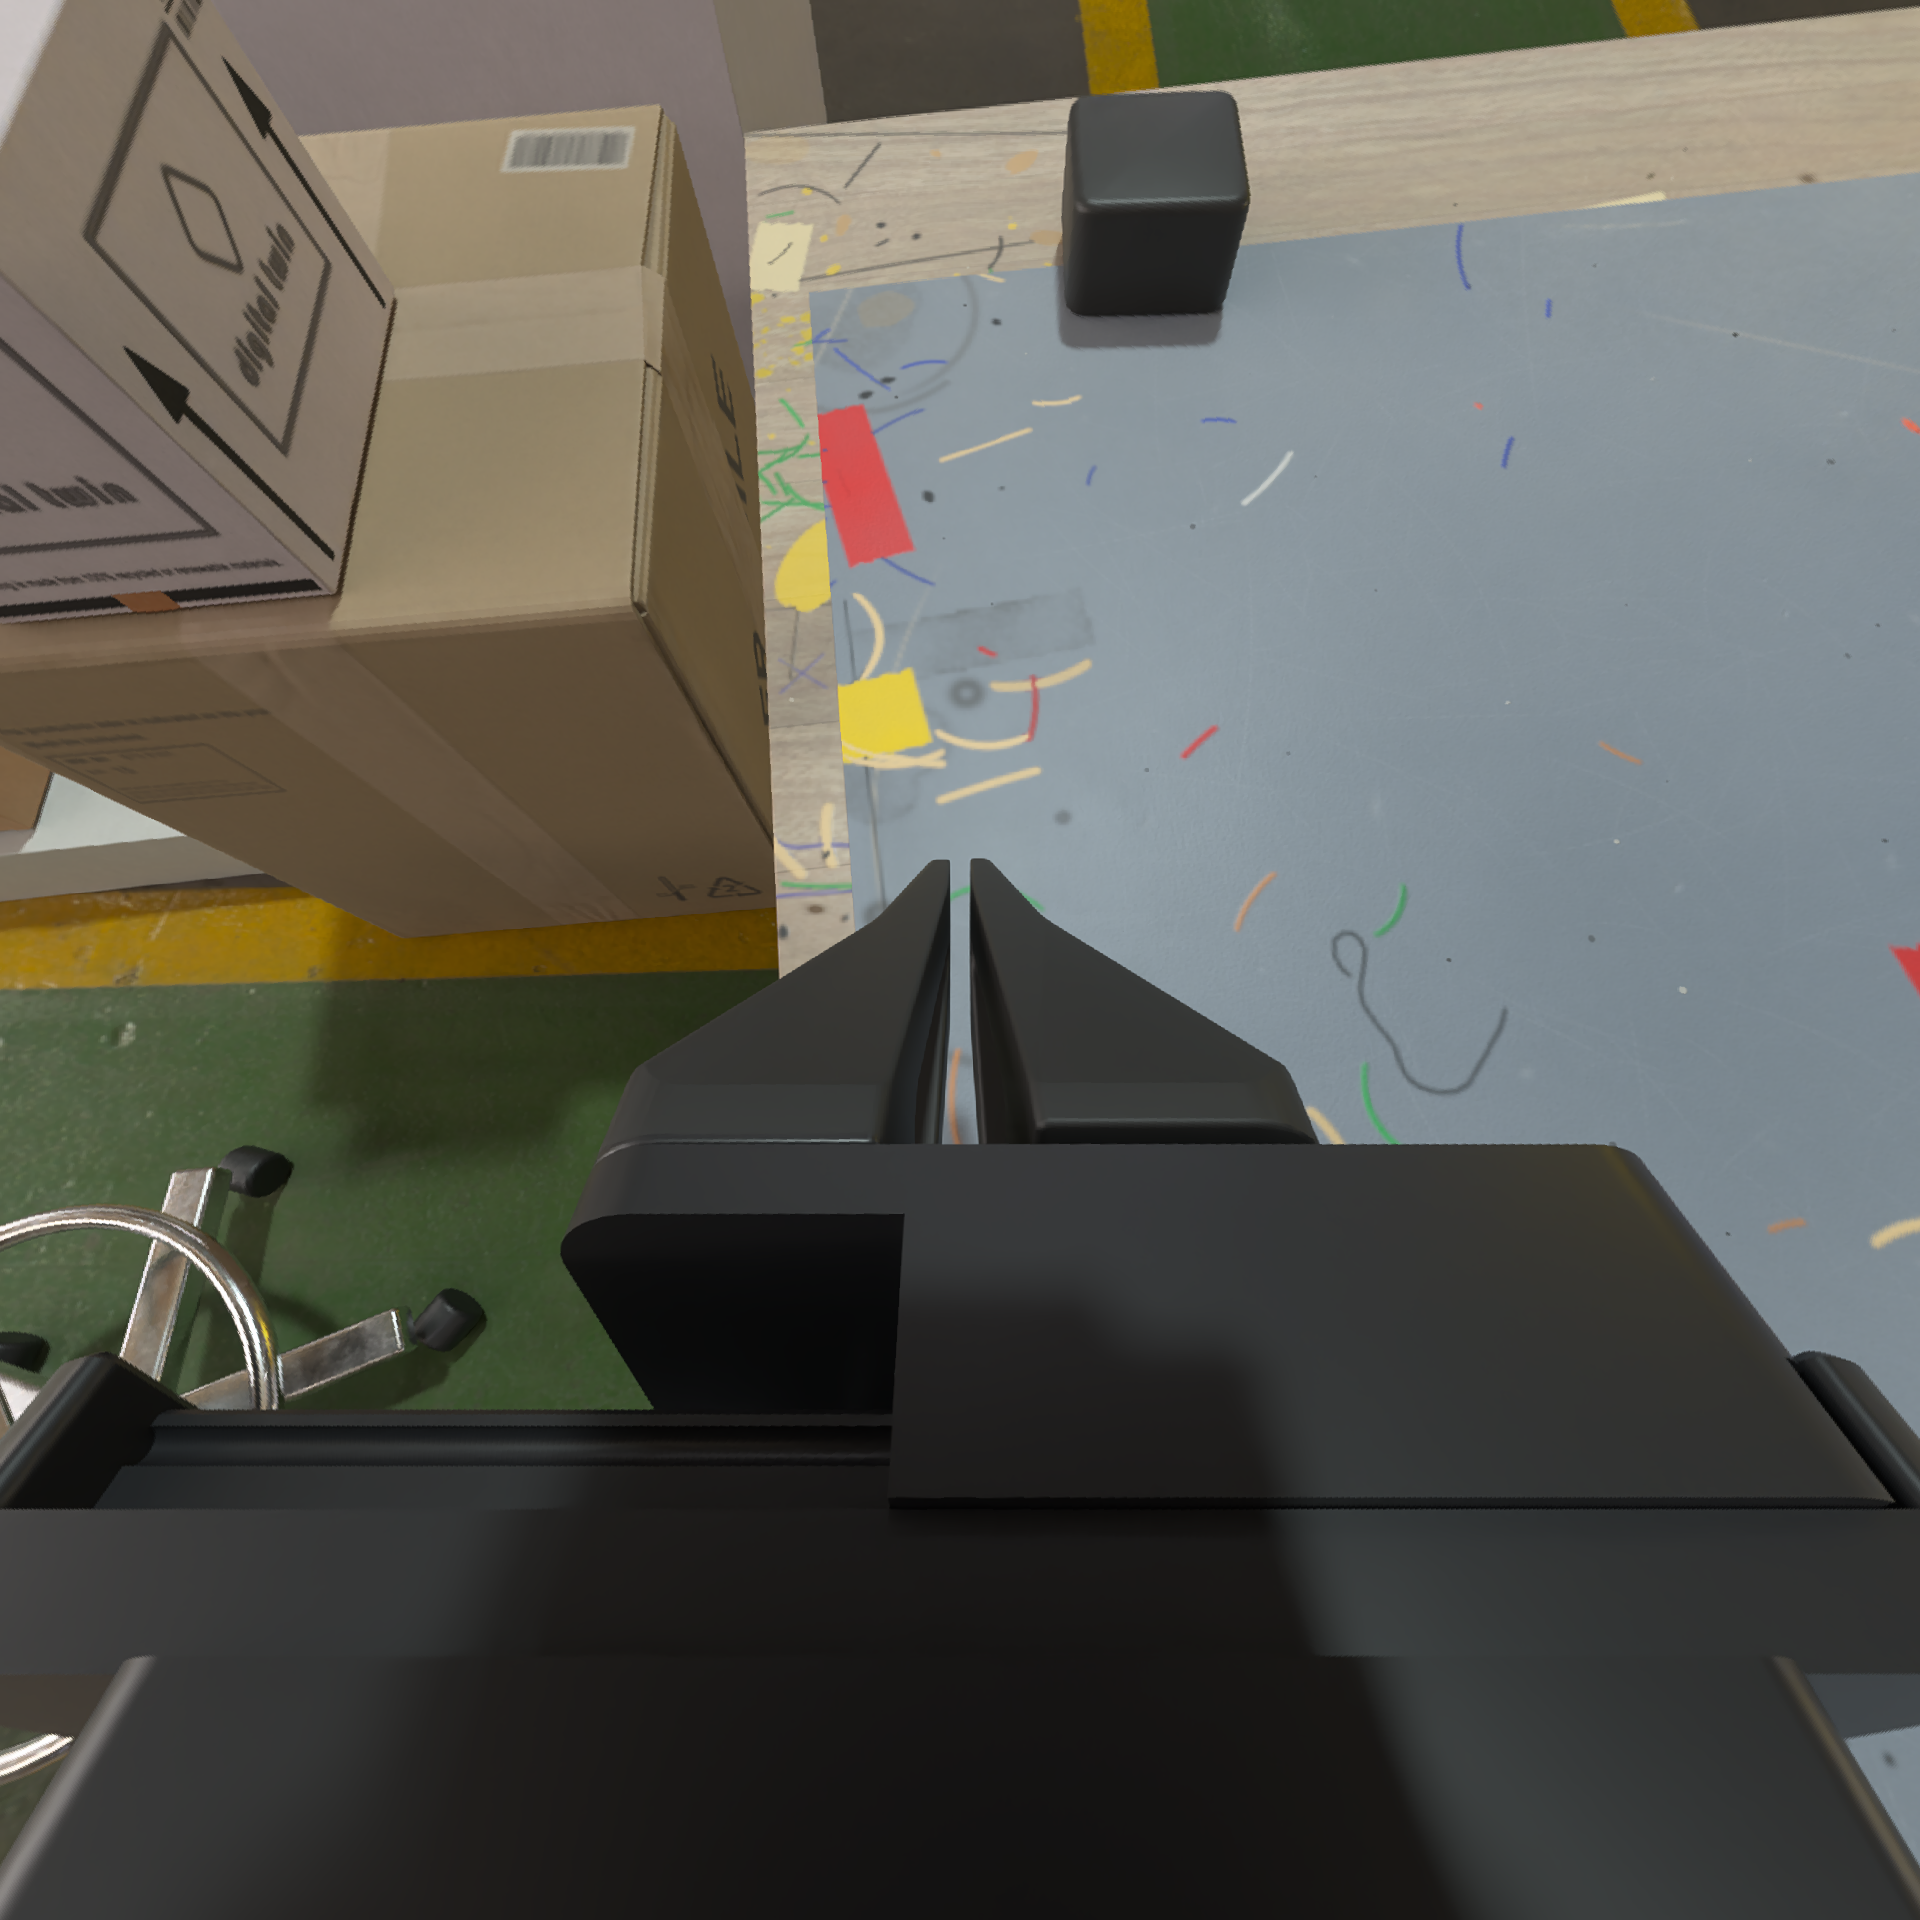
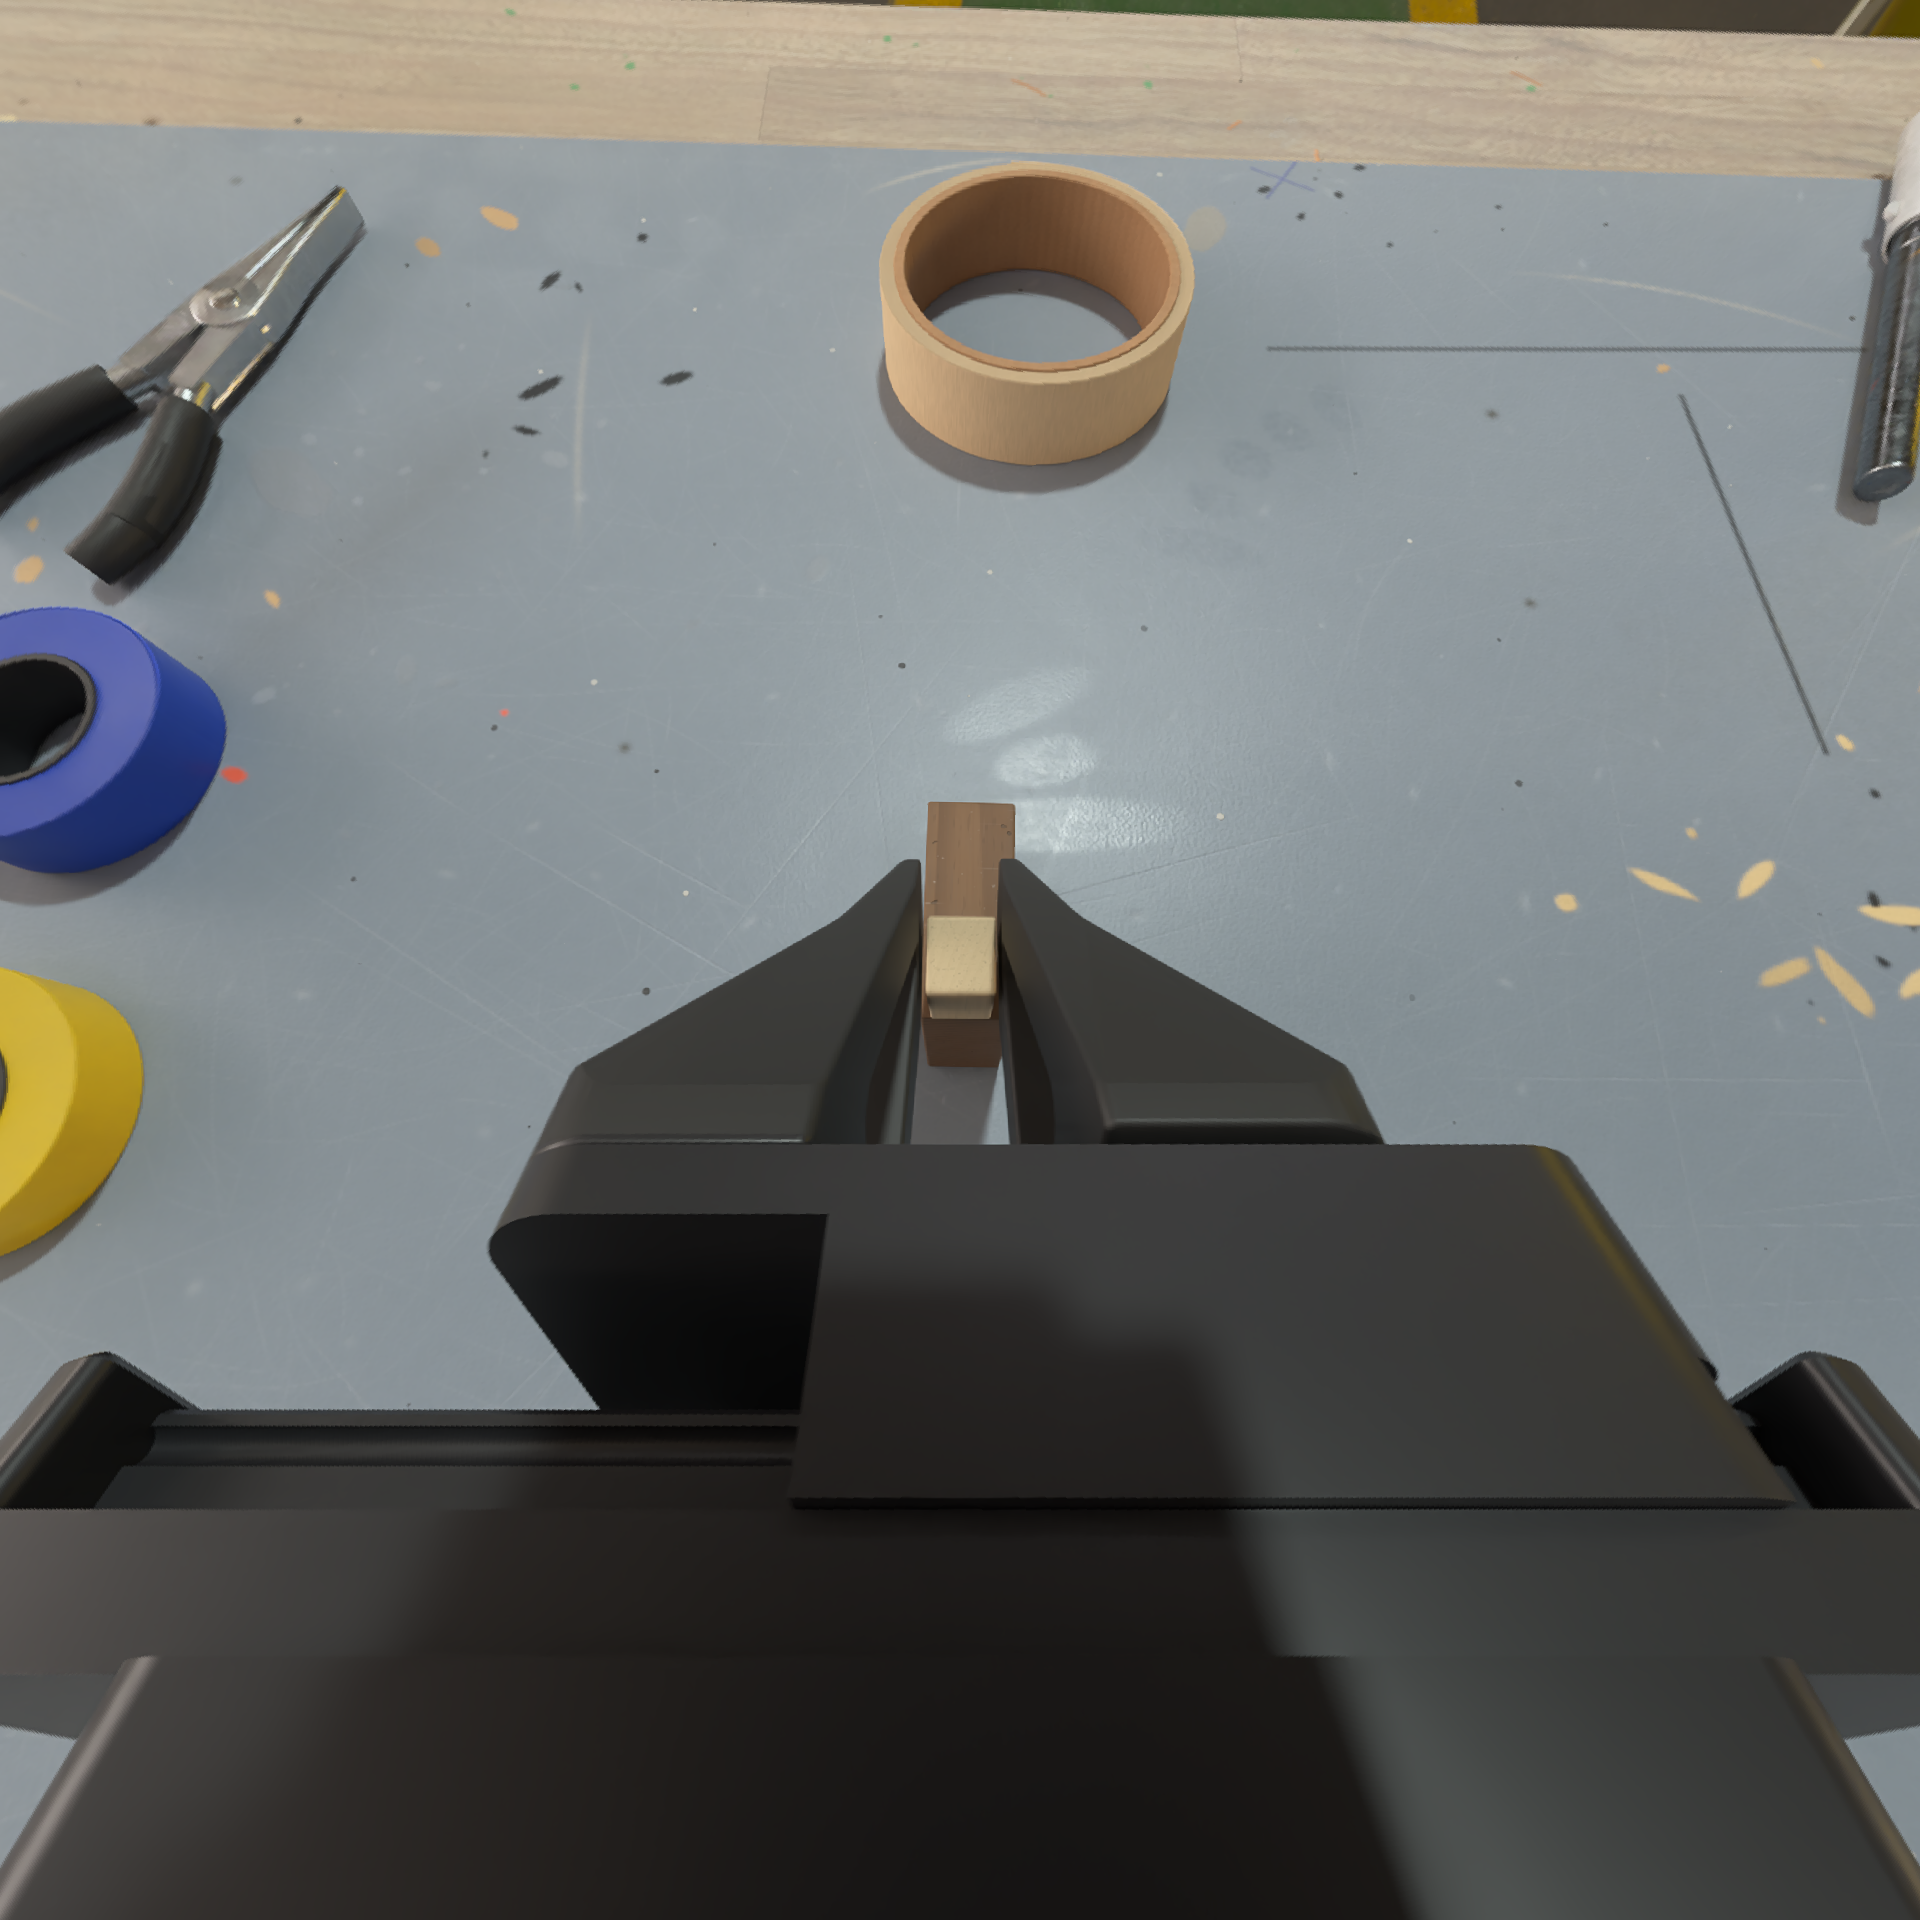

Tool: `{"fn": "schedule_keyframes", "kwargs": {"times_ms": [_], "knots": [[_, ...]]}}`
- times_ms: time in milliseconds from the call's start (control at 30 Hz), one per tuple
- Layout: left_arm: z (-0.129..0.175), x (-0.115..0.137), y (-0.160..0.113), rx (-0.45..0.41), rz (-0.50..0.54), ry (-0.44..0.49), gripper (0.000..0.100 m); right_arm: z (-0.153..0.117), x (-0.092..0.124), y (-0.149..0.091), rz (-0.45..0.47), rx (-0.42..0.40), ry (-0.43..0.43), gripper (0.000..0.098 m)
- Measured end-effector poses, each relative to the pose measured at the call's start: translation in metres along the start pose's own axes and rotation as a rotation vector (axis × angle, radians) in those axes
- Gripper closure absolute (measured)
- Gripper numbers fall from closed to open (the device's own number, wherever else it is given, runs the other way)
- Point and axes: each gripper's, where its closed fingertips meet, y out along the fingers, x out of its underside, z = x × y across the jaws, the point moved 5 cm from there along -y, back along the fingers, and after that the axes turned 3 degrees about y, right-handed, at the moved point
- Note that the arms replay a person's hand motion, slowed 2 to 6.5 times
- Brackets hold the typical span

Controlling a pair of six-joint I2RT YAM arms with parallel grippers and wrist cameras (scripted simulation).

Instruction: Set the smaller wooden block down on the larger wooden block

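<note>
In the right wrist view, my right gripper (image 2: 961,868) is shut on the smaller, pale wooden block (image 2: 961,954), with one finger on each side of it. The pale block sits directly over the larger, dark brown wooden block (image 2: 971,847), which lies on the grey mat (image 2: 727,727) and runs lengthwise between the fingers. I cannot tell if the two blocks touch. In the left wrist view, my left gripper (image 1: 960,864) is shut and empty, above the mat's left edge (image 1: 1455,623). Neither block shows in that view.
In the right wrist view, a tan tape ring (image 2: 1034,312) lies ahead, with pliers (image 2: 177,384), a blue tape roll (image 2: 104,738) and a yellow tape roll (image 2: 52,1101) at left and a metal bolt (image 2: 1891,353) at right. In the left wrist view, a black cube (image 1: 1153,203) sits on the table and cardboard boxes (image 1: 499,520) stand beside it.
</note>
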Motion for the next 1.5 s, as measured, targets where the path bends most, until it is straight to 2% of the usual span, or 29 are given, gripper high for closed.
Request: {"fn": "schedule_keyframes", "kwargs": {"times_ms": [100, 333, 500, 800, 1133, 1333, 1500], "knots": [[0.001, -0.002, -0.003, -0.008, 0.003, -0.012, 0.094, 0.001, -0.002, -0.004, 0.011, -0.006, 0.020, 0.0811], [0.004, -0.010, -0.019, -0.031, 0.043, -0.057, 0.072, -0.003, -0.008, -0.018, 0.054, -0.041, 0.060, 0.0745], [0.005, -0.015, -0.038, -0.056, 0.088, -0.097, 0.066, -0.008, -0.011, -0.029, 0.089, -0.072, 0.077, 0.0714], [0.027, -0.010, -0.072, -0.041, 0.173, -0.159, 0.065, -0.017, -0.002, -0.043, 0.127, -0.150, 0.092, 0.0697], [0.066, 0.002, -0.092, 0.087, 0.204, -0.197, 0.069, -0.027, 0.012, -0.052, 0.103, -0.277, 0.115, 0.0694], [0.084, 0.001, -0.091, 0.144, 0.192, -0.160, 0.069, -0.034, 0.007, -0.056, 0.125, -0.329, 0.135, 0.0694], [0.093, 0.000, -0.086, 0.153, 0.181, -0.095, 0.069, -0.037, 0.006, -0.058, 0.135, -0.342, 0.121, 0.0695]]}}
